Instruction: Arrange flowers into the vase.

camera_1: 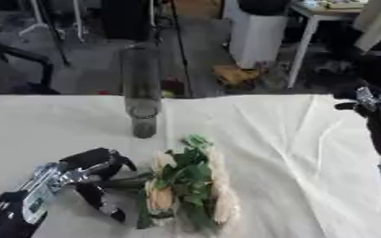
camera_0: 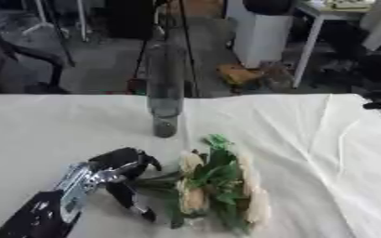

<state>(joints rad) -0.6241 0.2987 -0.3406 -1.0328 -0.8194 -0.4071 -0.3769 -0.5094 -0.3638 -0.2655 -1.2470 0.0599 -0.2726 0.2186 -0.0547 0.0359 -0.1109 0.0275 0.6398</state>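
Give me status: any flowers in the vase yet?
None yet. The tall clear vase stands upright with nothing in it. The flowers lie bunched on the white table. The left hand is at their stems, fingers curled, grasp unclear. The right hand waits at the table's right edge. Lifting and inserting remain.

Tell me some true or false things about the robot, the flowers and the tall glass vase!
1. The flowers are already standing in the vase. False: they lie on the white tablecloth, in front of the vase.
2. The vase stands upright. True.
3. The left hand is right beside the flower stems. True.
4. The right hand holds the vase. False: it is far off at the table's right edge.
5. The flowers are bright red. False: they are pale cream with green leaves.
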